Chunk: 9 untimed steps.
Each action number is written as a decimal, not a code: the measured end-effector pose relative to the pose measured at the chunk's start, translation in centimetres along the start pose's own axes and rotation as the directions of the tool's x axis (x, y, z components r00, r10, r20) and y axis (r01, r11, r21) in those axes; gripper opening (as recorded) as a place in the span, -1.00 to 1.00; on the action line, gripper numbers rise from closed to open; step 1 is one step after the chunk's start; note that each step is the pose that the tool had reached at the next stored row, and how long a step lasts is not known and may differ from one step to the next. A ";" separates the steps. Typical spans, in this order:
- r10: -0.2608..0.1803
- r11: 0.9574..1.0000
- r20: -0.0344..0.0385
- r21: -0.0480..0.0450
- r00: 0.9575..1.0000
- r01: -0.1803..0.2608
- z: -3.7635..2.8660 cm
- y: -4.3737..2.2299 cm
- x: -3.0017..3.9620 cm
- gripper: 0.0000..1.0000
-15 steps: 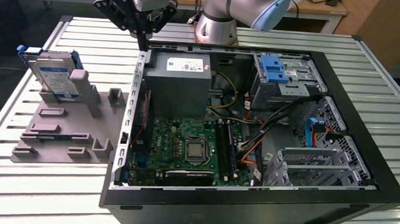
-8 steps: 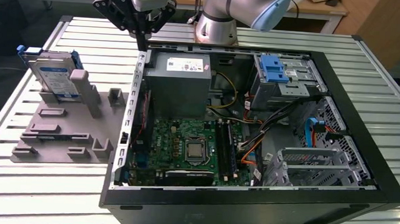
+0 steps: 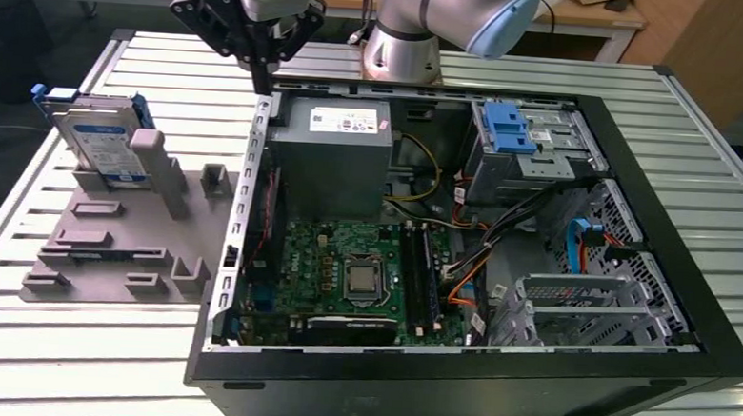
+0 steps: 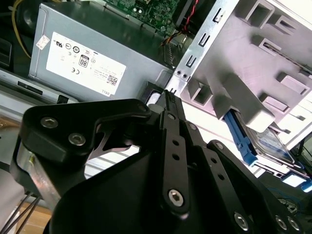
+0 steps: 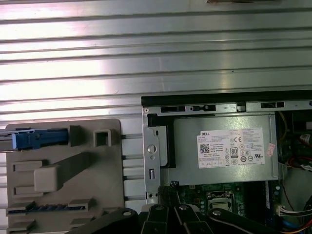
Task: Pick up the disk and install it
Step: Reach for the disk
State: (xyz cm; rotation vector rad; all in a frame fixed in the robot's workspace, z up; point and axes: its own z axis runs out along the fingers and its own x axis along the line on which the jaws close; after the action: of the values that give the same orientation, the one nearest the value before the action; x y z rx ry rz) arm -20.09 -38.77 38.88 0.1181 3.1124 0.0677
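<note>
The disk (image 3: 101, 141) is a silver drive with a white-and-blue label in a blue carrier. It stands on edge in a grey holder (image 3: 115, 242) on the exterior view's left. It shows edge-on in the first wrist view (image 5: 34, 139) and behind a grey post in the second wrist view (image 4: 265, 141). My gripper (image 3: 267, 77) hangs over the back left corner of the open computer case (image 3: 671, 310), to the right of the disk and apart from it. Its black fingers (image 4: 170, 126) are shut together with nothing between them.
Inside the case lie a grey metal box with a white sticker (image 3: 329, 153), a green board (image 3: 356, 274), and a silver bay with a blue latch (image 3: 509, 129) at the back right. The case and holder rest on a ribbed metal table (image 3: 71, 354).
</note>
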 end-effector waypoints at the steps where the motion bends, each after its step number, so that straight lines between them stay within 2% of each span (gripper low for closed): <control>1: 0.000 1.000 0.000 0.000 1.000 0.000 0.00 0.00 0.04 -0.79; 9: 0.000 1.000 0.000 0.000 1.000 0.000 0.00 -0.03 0.42 -0.79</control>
State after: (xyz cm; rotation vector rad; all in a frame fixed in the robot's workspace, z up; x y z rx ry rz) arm -20.51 -38.77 38.87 0.1180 3.1125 0.0676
